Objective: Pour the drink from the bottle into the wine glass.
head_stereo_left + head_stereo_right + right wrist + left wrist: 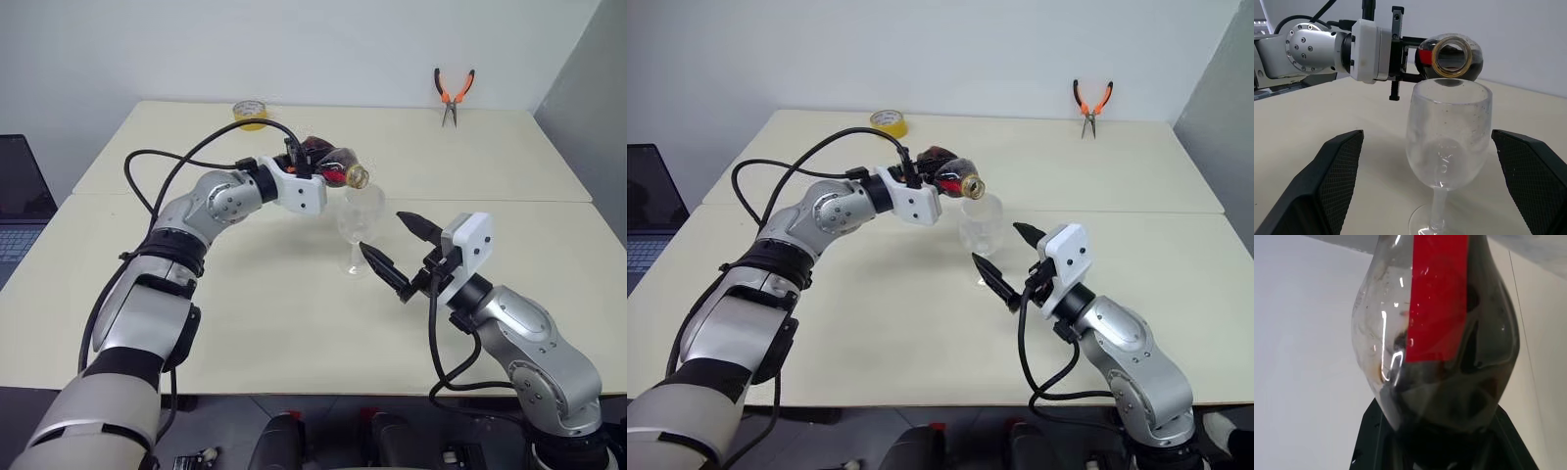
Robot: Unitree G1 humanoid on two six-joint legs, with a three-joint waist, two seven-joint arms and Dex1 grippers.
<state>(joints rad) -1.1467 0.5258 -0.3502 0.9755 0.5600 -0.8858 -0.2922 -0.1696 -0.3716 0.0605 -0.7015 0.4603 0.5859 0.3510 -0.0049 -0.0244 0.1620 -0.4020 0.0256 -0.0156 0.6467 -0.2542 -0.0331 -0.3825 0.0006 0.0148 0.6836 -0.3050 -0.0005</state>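
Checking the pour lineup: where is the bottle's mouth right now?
In the right wrist view, the open mouth of the bottle sits just above the rim of the wine glass, at its far edge, with the bottle tipped on its side in the left hand.

Tipped bottle point(333, 164) mouth just above wine glass point(359, 227), seemingly untouching.

A small clear plastic bottle point(333, 164) with a red label lies tipped on its side in the air, its open mouth just above the rim of a clear stemmed wine glass point(359, 227). Dark, nearly black drink point(1476, 58) sits inside the bottle. The glass stands upright on a pale table (its bowl looks empty).
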